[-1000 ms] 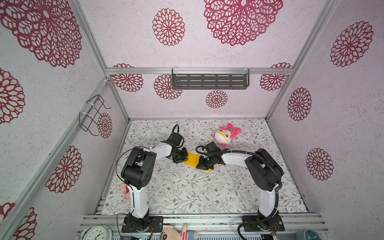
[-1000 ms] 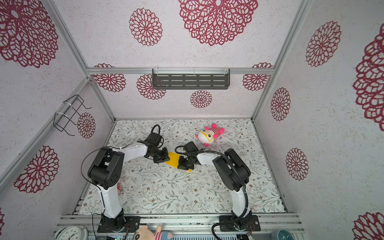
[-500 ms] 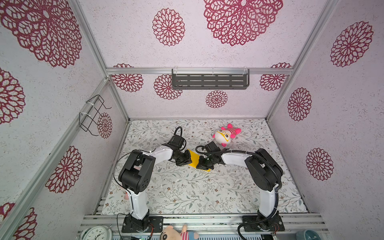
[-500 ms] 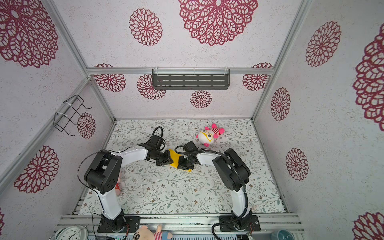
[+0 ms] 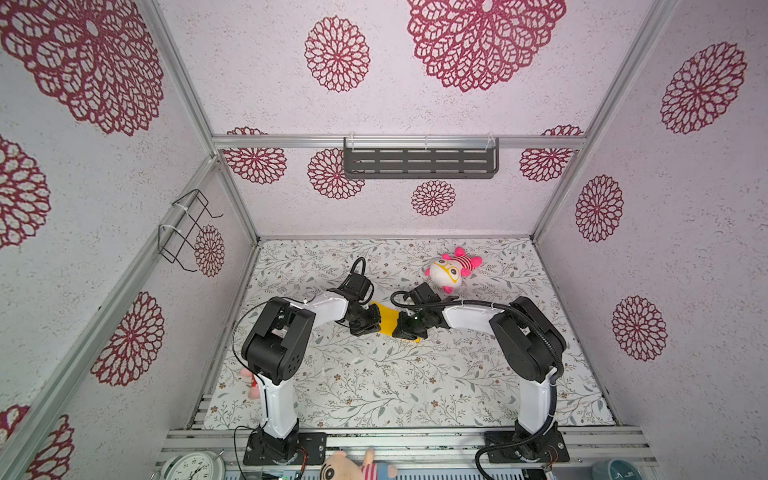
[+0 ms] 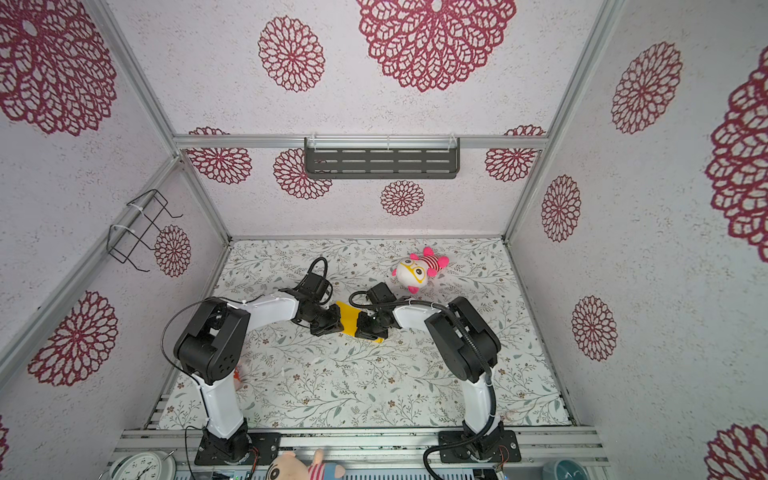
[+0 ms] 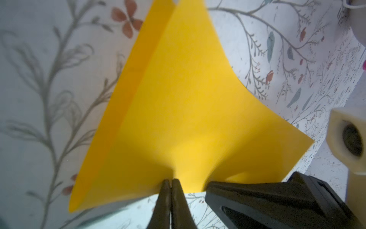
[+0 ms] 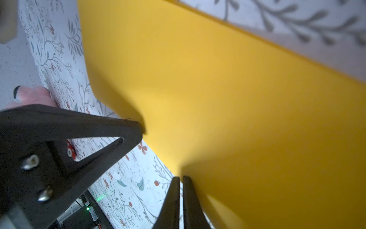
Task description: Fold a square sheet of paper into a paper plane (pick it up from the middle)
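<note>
The square sheet of paper is yellow-orange and hangs between my two grippers at the middle of the floral table. In the left wrist view the sheet shows two layers, folded over along one side. My left gripper is shut on the sheet's left edge. My right gripper is shut on the same edge of the sheet. Both arms cover the ends of the paper in both top views. A paper plane is not in view.
A pink-and-white plush toy lies behind the right gripper. A grey shelf hangs on the back wall and a wire basket on the left wall. A clock and a pig plush sit at the front rail.
My left gripper has moved slightly toward the front and its jaws have come together on the left edge. The right arm has held still with its grip on the paper.
</note>
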